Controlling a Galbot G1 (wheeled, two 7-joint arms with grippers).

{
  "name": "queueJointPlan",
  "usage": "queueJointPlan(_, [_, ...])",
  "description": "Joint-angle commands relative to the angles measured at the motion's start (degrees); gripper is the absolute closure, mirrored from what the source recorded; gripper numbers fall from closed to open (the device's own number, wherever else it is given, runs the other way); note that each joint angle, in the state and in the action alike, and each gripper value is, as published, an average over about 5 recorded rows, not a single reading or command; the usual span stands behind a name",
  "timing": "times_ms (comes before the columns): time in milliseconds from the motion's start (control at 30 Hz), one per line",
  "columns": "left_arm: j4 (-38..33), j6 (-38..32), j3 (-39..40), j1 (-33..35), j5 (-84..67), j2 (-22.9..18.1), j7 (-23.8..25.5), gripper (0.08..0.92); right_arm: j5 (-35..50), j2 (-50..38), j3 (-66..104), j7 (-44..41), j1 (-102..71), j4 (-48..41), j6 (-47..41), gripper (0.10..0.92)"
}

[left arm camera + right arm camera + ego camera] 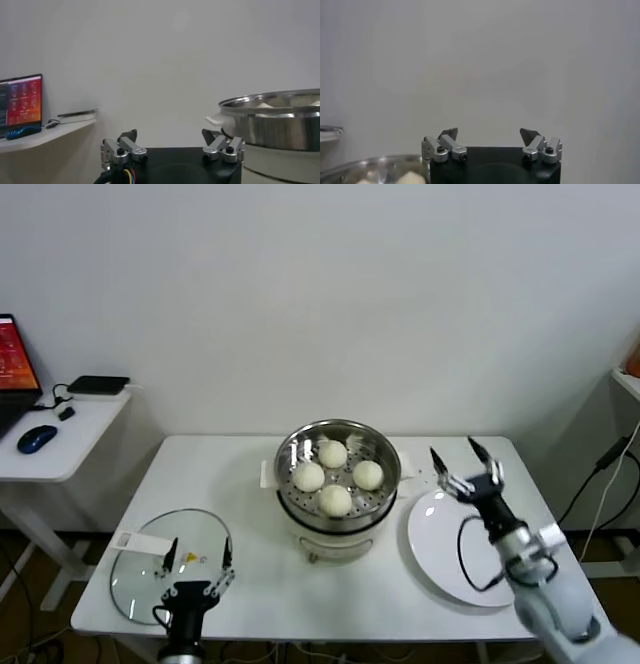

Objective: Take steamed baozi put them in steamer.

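Several off-white steamed baozi [335, 499] lie on the perforated tray inside the shiny steel steamer [338, 446] at the table's middle. My right gripper [462, 465] hovers open and empty above the far edge of the white plate [450, 554], to the right of the steamer. My left gripper [198, 556] stands open and empty at the front left, over the glass lid [140, 569]. In the left wrist view the left gripper [170, 135] points past the steamer's wall [280, 127]. In the right wrist view the right gripper [489, 134] faces the bare wall, with the steamer's rim [365, 167] and a baozi [412, 177] low beside it.
A side desk [60, 434] at the far left carries a laptop [12, 369], a blue mouse [36, 438] and a black box [98, 384]. A cable [600, 474] hangs at the right beyond the table edge.
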Motion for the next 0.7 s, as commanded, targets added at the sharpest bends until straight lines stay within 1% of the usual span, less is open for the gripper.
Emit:
queueJointPlan(33, [-0.2,-0.1,-0.1,0.1,0.0,0.2,0.0,0.177,-7.9,20.5,15.0,-0.8,-25.3,2.1,9.7,0.203])
queueJointPlan(300, [-0.3,-0.3,0.1,-0.1,0.0,0.2,-0.1,0.177,-10.3,22.8,14.0,-1.1,-27.3,1.6,11.7,0.203])
queueJointPlan(700, [-1.2,-0.3,0.4,0.0,0.0,0.0,-0.1,0.177,-12.2,23.2,13.7,-1.1,-26.4,2.6,12.3,0.203])
